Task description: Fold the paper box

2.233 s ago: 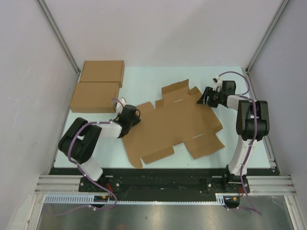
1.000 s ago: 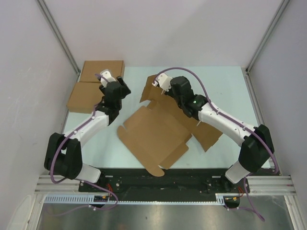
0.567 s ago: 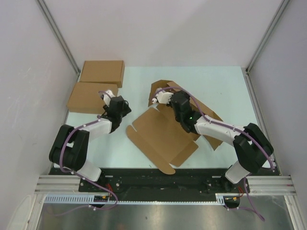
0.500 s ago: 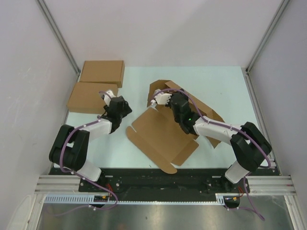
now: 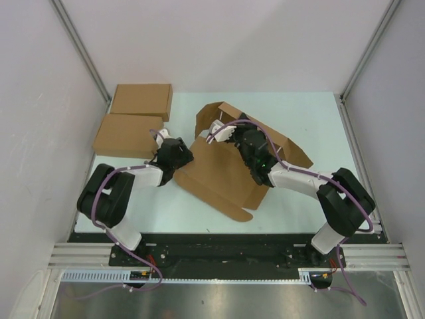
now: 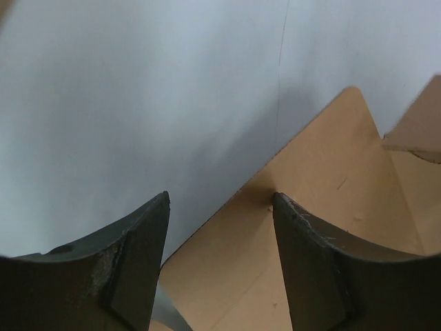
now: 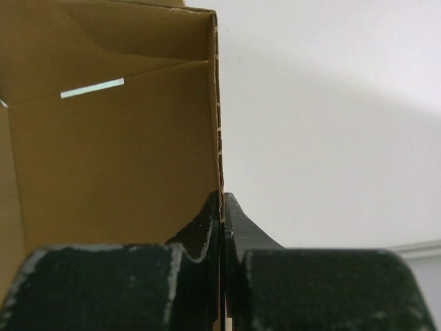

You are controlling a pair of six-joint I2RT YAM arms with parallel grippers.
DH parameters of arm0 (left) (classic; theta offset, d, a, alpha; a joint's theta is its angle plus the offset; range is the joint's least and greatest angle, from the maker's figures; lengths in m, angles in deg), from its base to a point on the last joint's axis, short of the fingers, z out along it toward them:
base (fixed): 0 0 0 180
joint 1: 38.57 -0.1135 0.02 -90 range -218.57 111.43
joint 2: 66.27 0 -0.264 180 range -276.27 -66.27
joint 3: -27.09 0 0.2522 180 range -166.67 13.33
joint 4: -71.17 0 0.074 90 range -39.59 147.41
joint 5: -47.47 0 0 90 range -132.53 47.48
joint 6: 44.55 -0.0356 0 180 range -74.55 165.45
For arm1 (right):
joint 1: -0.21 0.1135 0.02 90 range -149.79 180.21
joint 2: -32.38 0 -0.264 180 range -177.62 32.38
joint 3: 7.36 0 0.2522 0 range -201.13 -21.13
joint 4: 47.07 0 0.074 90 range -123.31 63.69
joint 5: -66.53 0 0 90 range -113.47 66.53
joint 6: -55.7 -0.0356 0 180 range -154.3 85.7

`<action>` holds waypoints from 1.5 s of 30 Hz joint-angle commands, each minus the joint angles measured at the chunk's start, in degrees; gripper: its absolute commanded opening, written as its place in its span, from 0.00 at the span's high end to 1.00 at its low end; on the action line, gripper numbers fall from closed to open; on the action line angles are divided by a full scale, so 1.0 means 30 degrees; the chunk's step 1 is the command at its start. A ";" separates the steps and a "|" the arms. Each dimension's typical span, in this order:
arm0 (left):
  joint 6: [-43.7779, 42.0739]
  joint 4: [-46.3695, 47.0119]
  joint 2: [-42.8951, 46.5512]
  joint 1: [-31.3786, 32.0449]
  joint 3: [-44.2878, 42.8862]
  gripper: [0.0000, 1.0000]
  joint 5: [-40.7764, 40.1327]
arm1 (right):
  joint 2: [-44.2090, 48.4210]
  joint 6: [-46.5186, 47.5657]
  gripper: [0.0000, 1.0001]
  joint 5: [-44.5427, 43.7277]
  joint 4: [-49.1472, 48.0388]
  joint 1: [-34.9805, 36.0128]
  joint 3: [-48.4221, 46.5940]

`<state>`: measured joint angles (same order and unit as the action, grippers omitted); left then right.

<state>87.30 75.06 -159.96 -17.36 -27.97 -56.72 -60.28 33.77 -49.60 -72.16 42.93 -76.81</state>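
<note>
Here, the paper box [image 5: 222, 178] is seen as a cut-out brown sheet lying near the middle of the table [image 5: 312, 119]. Its far panels are raised and tilted, while the near part lies flat. The right gripper [image 7: 222, 207] is clamped on the thin edge of an upright panel, its fingers pressed together on the cardboard. A narrow slit is seen in that panel. The left gripper [image 6: 220, 207] is held low at the sheet's left edge, with its fingers apart and nothing clamped between them. Whether the cardboard is touched there cannot be told. Two flat brown boxes [image 5: 141, 100] are set side by side at the far left corner, apart from the sheet.
</note>
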 commanded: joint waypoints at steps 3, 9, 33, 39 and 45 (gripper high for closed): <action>0.2602 0.0972 -0.1025 0.1365 0.0963 0.34 0.1245 | -0.0576 -0.0719 1.00 0.2963 -0.1875 -0.0207 -0.0159; 0.3366 0.0915 -0.0442 0.2421 0.1841 0.35 0.0280 | -0.0695 -0.1040 1.00 0.3584 -0.0791 -0.0002 -0.0512; -0.0120 0.7290 0.6101 0.7633 0.4860 0.56 -0.5462 | 0.0506 -0.6486 1.00 0.2118 0.6269 -0.0060 -0.3000; -0.0765 1.2366 0.2405 0.8691 0.4393 0.56 -0.6575 | 0.0097 -0.7866 1.00 0.2469 0.7764 -0.0382 -0.3998; -0.2463 1.3863 0.1669 0.8458 0.3864 0.51 -0.7748 | 0.0067 -1.0587 1.00 0.4605 0.9344 -0.2660 -0.4671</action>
<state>84.39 107.34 -155.11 8.50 -13.81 -74.60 -60.81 11.39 -40.51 -47.49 40.20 -87.32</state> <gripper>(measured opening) 0.480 0.021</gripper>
